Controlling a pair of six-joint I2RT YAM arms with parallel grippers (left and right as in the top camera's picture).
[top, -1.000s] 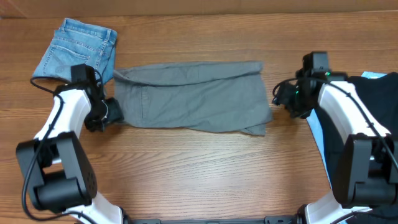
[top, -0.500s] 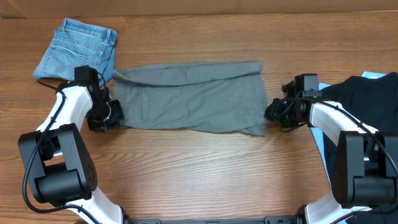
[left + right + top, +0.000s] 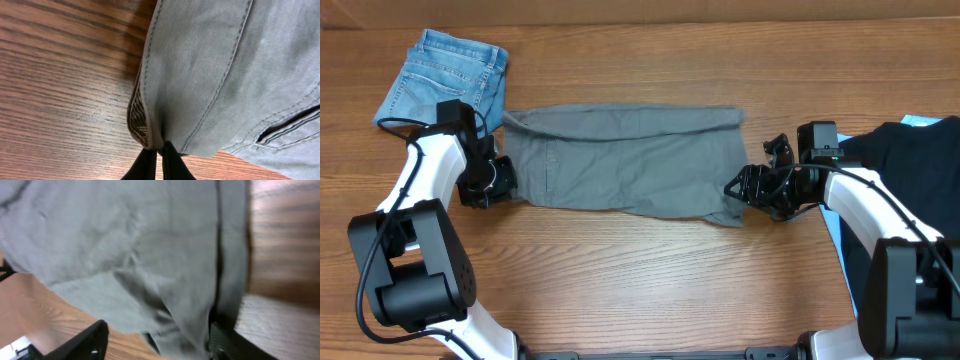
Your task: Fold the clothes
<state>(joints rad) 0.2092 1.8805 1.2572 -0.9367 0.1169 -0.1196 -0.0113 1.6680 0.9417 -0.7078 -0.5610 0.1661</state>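
The clothes here are chiefly grey shorts (image 3: 620, 160) spread flat across the middle of the table. My left gripper (image 3: 500, 183) sits at their left edge, and in the left wrist view it (image 3: 157, 159) is shut on the stitched hem of the grey shorts (image 3: 215, 75), pinching a fold with patterned lining. My right gripper (image 3: 735, 190) is at the lower right corner of the shorts. In the right wrist view it (image 3: 160, 345) stands open, its two fingers wide apart on either side of the rumpled grey cloth (image 3: 125, 245).
Folded blue denim (image 3: 445, 75) lies at the back left, close behind my left arm. A black garment (image 3: 910, 170) is heaped at the right edge over something pale blue (image 3: 920, 122). Bare wooden table (image 3: 640, 280) runs along the front.
My left gripper has shut on the shorts' left edge. My right gripper has moved left and down to the shorts' right corner, closing briefly and then opening around the cloth.
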